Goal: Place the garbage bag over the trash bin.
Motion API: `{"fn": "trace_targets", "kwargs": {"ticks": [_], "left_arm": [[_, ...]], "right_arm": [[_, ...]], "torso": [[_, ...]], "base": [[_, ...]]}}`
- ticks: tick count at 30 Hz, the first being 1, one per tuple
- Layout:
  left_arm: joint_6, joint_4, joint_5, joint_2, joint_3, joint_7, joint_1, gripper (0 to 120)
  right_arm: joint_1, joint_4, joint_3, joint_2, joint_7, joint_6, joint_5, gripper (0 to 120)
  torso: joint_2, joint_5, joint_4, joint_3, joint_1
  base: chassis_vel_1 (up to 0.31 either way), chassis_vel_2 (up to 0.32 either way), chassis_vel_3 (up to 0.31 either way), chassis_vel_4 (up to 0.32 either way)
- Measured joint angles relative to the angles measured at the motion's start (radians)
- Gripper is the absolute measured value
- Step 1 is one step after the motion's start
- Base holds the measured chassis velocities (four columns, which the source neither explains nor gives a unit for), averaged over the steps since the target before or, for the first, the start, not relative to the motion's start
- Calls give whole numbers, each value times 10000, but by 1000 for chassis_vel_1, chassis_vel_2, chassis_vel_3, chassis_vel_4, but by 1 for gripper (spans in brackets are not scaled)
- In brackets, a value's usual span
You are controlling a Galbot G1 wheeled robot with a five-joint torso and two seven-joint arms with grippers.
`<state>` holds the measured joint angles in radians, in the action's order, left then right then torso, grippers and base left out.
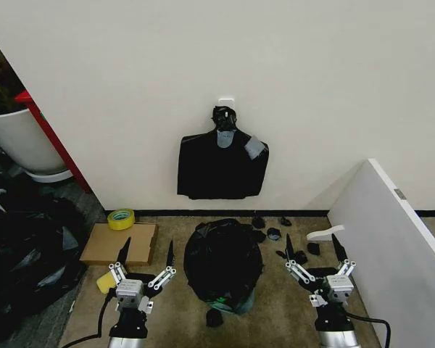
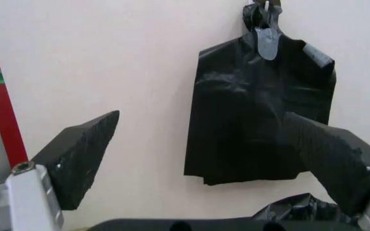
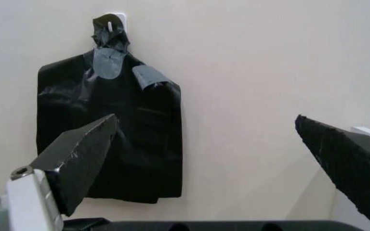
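The garbage bag point(image 1: 223, 259), glossy and wrinkled, lies as a rounded mound on the floor by the wall, draped over the trash bin; a pale greenish bit of the bin point(image 1: 235, 300) shows at the bag's near edge. My left gripper point(image 1: 148, 243) is open, low and left of the mound, apart from it. My right gripper point(image 1: 312, 238) is open on the mound's right, also apart. In the left wrist view the left gripper point(image 2: 201, 115) spreads wide with a corner of the bag point(image 2: 300, 208) below it. The right gripper point(image 3: 204, 118) gapes toward the wall, holding nothing.
A flat bundle of black bags point(image 1: 221, 163) hangs from a wall hook. A cardboard box point(image 1: 119, 243) with a yellow tape roll point(image 1: 121, 218) lies left. Black scraps point(image 1: 275, 235) litter the floor. A white panel point(image 1: 391, 239) stands right; a white tub point(image 1: 22, 141) and dark bags point(image 1: 22, 246) sit far left.
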<state>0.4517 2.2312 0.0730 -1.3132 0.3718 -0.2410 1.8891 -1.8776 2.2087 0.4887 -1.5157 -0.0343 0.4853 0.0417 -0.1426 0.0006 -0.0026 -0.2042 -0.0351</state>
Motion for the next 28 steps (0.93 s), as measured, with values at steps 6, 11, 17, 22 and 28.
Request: {"fn": "trace_targets", "kwargs": {"ticks": [6, 11, 17, 22, 28], "left_arm": [[17, 6, 124, -58, -66, -20, 18, 100], [36, 6, 219, -69, -110, -46, 26, 100], [36, 8, 308, -73, -159, -62, 4, 100], [29, 1, 359, -70, -223, -83, -45, 100], [-8, -3, 360, -22, -242, -97, -151, 100]], "right_arm": [[-25, 83, -25, -46, -39, -82, 53, 100], [-34, 122, -68, -88, -64, -122, 102, 100], [-28, 180, -89, -112, -94, -182, 141, 100], [-31, 212, -85, -164, -124, -211, 161, 100], [13, 161, -154, -222, -137, -217, 153, 100]], "torso": [[0, 0, 0, 0, 0], [0, 0, 0, 0, 0], [0, 0, 0, 0, 0], [0, 0, 0, 0, 0], [1, 0, 0, 0, 0]], "base": [[0, 0, 0, 0], [0, 0, 0, 0], [0, 0, 0, 0], [0, 0, 0, 0], [0, 0, 0, 0]]}}
